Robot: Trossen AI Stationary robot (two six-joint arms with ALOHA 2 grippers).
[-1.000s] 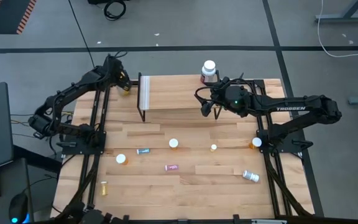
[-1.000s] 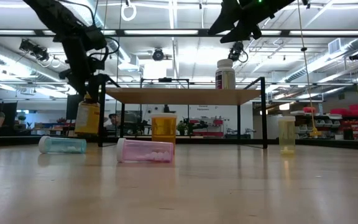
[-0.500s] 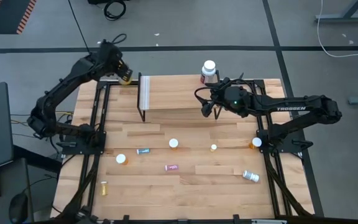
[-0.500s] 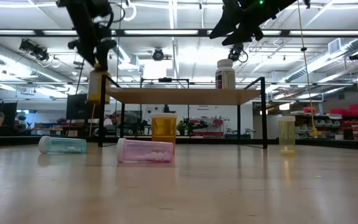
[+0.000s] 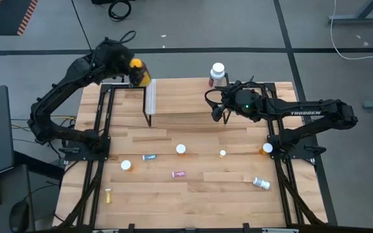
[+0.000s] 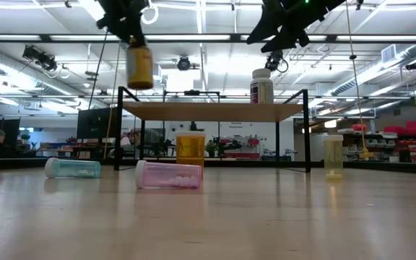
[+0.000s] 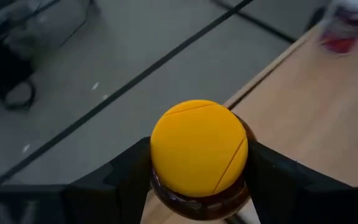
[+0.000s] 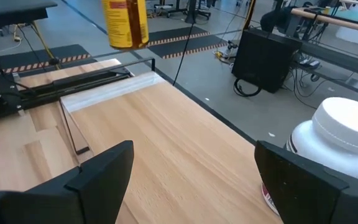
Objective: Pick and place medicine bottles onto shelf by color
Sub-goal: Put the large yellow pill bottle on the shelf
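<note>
A big yellow bottle with a yellow cap hangs in the air off the shelf's left end, held by my left gripper. In the low view the bottle sits higher than the shelf's plank top. The shelf stands at the table's far side on thin black legs. A big white bottle stands upright near its right end. My right gripper hovers open over the shelf, beside the white bottle and apart from it. My left gripper pinches the yellow bottle between its two fingers, one on each side of its upper part just under the cap. The fingers come from the table's left, slanting down. The bottle hangs upright, clear of table and shelf.
Small vials are scattered on the near half of the table: orange ones, a teal one, a pink one, yellow ones and a pale one lying down.
My left gripper has risen with the yellow bottle from the table's far left corner and swung toward the shelf's left end. The bottle, which stood low by the shelf leg, is now lifted above the plank's height and has stayed upright.
</note>
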